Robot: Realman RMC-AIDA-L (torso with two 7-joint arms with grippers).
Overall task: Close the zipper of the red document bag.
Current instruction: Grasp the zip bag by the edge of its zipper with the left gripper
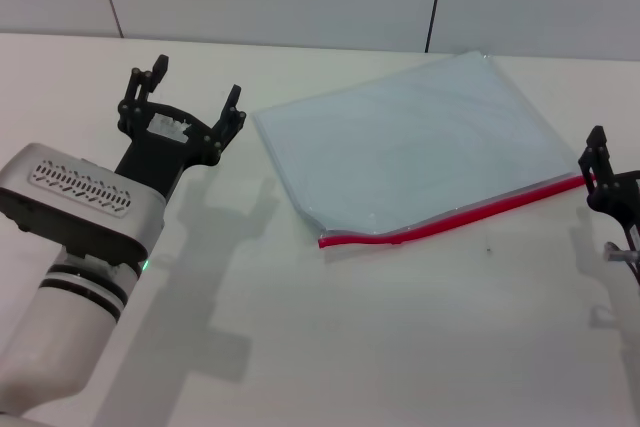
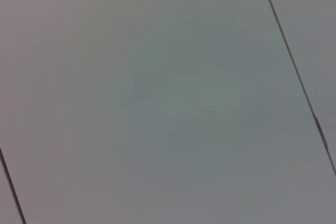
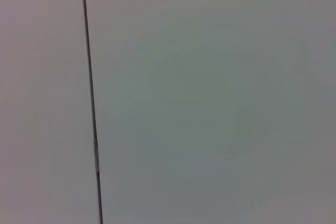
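red document bag point(image 1: 415, 142) lies flat on the white bench point(image 1: 330, 347), right of centre | zipper point(image 1: 455, 215) on its near edge, seemingly not closed | left claw point(image 1: 193, 95) spread, left of bag, empty | right claw point(image 1: 600, 172) at zipper's right end, fingers: cannot tell

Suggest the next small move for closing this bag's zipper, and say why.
Probably bring the right gripper in onto the near end of the zipper, since it sits just beside that end. The red document bag lies flat and unheld; the left gripper is open, off to its left.
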